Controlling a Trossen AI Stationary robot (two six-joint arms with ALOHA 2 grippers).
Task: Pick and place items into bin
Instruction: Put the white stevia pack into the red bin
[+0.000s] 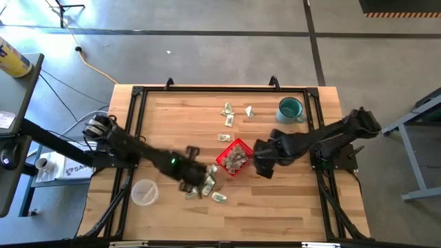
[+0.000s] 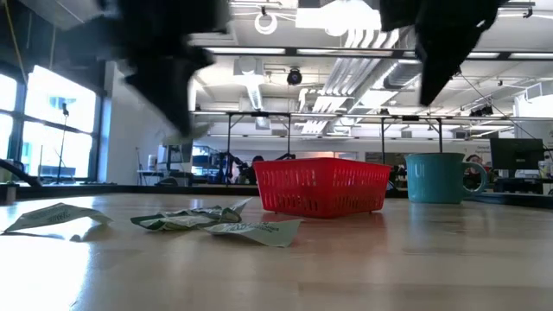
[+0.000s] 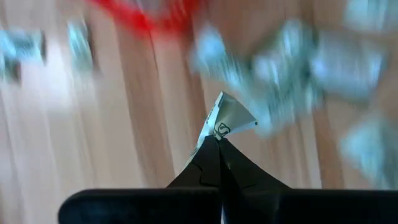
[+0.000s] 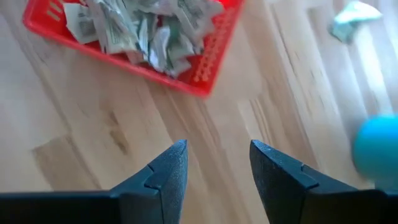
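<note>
High view, red basket [image 1: 234, 158]: it sits mid-table, and I place everything else against it.
Basket contents: a heap of pale green-and-white packets [image 4: 146, 28] fills it, crumpled together.
My left gripper [image 3: 217, 140]: it is above the wood on the clear-cup side of the basket, near its corner.
My left jaws: pressed together on one packet [image 3: 227, 117], which sticks out past the tips.
My right gripper [image 4: 214, 163]: it hovers just beside the basket on the mug side, over bare wood.
My right jaws: spread apart, nothing between them.
Loose packets near basket [image 1: 213, 189]: a small cluster lies on the table close to my left gripper, outside the basket.
Loose packets beyond basket [image 1: 228, 116]: a few more lie scattered on the far side, toward the mug.
Teal mug [image 1: 290, 109]: upright, well apart from the basket; its inside looks dark and I cannot tell what it holds.
Clear plastic cup [image 1: 145, 193]: stands apart from the basket, past my left arm; it looks empty.
</note>
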